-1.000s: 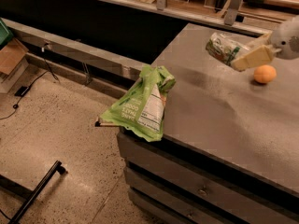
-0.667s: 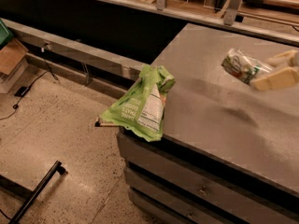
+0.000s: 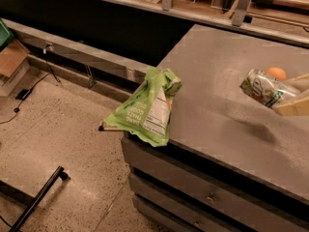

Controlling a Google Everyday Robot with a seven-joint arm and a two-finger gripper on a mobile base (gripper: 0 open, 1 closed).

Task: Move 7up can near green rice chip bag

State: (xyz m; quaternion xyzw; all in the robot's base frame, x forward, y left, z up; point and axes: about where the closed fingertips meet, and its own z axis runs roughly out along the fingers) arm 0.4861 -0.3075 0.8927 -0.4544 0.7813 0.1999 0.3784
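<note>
The 7up can [image 3: 263,88], silvery with green markings and dented, lies sideways in my gripper [image 3: 286,96] at the right edge of the camera view. The two cream fingers [image 3: 292,108] are shut on it and hold it a little above the grey counter [image 3: 217,76]; its shadow falls on the top below. The green rice chip bag [image 3: 147,108], lime-green with a white label panel, droops over the counter's left front corner, well to the left of the can.
An orange fruit [image 3: 276,73] sits on the counter just behind the can. Drawers [image 3: 203,197] run along the counter's front. The speckled floor lies to the left, with a black bar [image 3: 41,197] and a cardboard box [image 3: 10,57].
My gripper has carried the can to the right and downward in the view, toward the camera. The orange, hidden a moment ago, shows again behind the can. The bag has not moved.
</note>
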